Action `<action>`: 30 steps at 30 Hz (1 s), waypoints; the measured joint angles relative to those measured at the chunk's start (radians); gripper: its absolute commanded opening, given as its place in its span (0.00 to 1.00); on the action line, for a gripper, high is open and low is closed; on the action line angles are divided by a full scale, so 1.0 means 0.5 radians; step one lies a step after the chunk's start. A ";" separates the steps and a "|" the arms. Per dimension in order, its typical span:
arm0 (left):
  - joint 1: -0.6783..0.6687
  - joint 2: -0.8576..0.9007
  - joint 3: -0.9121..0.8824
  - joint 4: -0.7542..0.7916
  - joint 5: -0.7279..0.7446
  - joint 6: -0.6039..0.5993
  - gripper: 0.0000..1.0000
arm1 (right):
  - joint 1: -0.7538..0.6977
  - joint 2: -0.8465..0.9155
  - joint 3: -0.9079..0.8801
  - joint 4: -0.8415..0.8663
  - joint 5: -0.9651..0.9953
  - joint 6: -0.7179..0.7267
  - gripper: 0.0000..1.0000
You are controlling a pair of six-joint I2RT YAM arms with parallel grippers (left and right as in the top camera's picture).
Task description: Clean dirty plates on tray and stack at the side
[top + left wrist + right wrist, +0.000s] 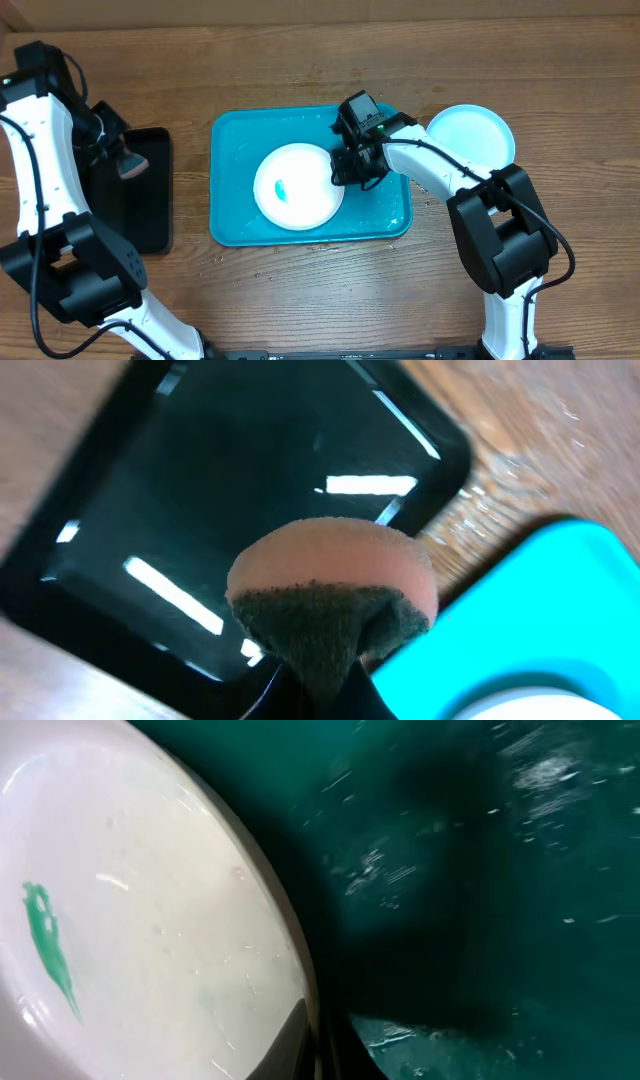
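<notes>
The sponge sits clenched in the left tool, left of the tray. The right tool is clenched, seemingly on the rim of the white plate, inside the tray.

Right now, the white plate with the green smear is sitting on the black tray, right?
No. The white plate with the green smear is sitting on the turquoise tray, not the black tray. The overhead view shows it.

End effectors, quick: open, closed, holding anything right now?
Left end effector: closed, holding the sponge over the black tray.
Right end effector: closed on the rim of the white plate, in the turquoise tray.
</notes>
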 measured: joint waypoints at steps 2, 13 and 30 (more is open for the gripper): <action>0.011 0.000 -0.034 0.014 -0.072 -0.037 0.04 | 0.000 0.000 -0.001 0.027 0.042 0.089 0.08; 0.034 0.000 -0.478 0.428 -0.257 -0.097 0.06 | 0.001 0.000 0.000 0.080 0.111 0.277 0.27; 0.145 0.004 -0.996 0.926 -0.260 -0.121 0.40 | 0.001 0.000 0.000 0.083 0.117 0.285 0.28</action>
